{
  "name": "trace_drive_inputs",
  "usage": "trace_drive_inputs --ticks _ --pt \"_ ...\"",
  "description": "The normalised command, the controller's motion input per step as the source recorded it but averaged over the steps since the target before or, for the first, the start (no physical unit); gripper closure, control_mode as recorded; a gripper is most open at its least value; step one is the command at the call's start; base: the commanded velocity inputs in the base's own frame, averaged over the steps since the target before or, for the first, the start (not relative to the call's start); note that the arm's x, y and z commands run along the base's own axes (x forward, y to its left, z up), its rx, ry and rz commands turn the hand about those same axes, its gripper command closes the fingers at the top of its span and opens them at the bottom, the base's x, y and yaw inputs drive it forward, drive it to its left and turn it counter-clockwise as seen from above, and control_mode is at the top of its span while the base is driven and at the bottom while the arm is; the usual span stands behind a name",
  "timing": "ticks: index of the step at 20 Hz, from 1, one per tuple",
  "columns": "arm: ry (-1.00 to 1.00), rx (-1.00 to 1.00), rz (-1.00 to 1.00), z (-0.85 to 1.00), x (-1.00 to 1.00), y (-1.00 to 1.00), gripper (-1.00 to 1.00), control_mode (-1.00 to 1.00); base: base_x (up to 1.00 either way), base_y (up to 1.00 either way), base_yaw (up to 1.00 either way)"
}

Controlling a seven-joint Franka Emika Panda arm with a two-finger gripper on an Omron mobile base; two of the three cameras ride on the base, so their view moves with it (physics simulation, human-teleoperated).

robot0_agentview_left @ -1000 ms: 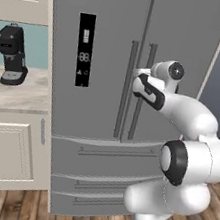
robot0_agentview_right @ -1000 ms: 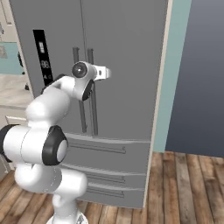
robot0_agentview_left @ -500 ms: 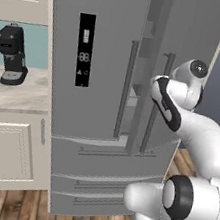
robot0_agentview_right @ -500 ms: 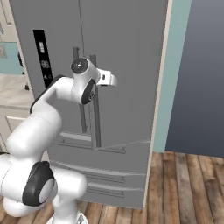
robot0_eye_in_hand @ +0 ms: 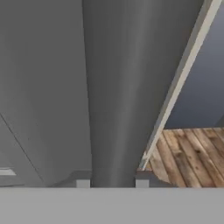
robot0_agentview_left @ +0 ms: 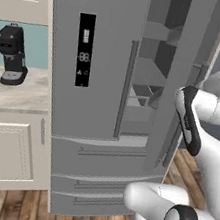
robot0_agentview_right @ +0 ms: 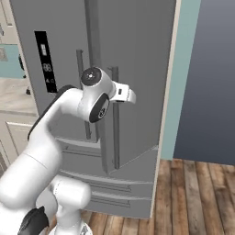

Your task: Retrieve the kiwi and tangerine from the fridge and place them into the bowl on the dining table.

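The grey fridge (robot0_agentview_left: 106, 55) has its right door (robot0_agentview_left: 192, 55) swung partly open. Grey inner shelves (robot0_agentview_left: 146, 85) show through the gap. My gripper (robot0_eye_in_hand: 112, 181) is shut on that door's long vertical bar handle (robot0_eye_in_hand: 113, 87), with one fingertip on each side of the bar. From the right base view, my gripper (robot0_agentview_right: 115, 94) sits about a third of the way down the handle (robot0_agentview_right: 114, 137). The left door (robot0_agentview_left: 92, 43) with the black display panel (robot0_agentview_left: 84, 49) stays closed. Kiwi, tangerine, bowl and dining table are out of view.
A black coffee machine (robot0_agentview_left: 12, 55) stands on the counter (robot0_agentview_left: 13, 96) with cream cabinets (robot0_agentview_left: 9, 151) left of the fridge. Fridge drawers (robot0_agentview_left: 95, 180) sit below the doors. A teal wall strip (robot0_agentview_right: 183, 78) and a dark wall (robot0_agentview_right: 211, 78) lie to the right, over a wooden floor (robot0_agentview_right: 197, 197).
The right fridge door has swung from closed to partly open, baring the inner shelves. My arm has pulled back to the right with the handle in the gripper.
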Motion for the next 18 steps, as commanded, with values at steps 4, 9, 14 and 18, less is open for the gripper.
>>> trace_drive_inputs --ticks 4,9,14,18 --pt "-0.05 0.0 0.0 0.18 -0.86 -0.47 1.0 -1.0 0.0 0.0 0.0" --pt "-0.06 0.0 0.0 0.45 -0.99 -0.08 -1.0 -1.0 0.0 0.0 0.0" --pt "0.04 -0.03 0.0 0.6 -1.0 0.04 -1.0 -1.0 0.0 0.0 0.0" --pt "0.17 -0.17 0.0 0.57 -0.76 0.6 -1.0 -1.0 0.0 0.0 0.0"
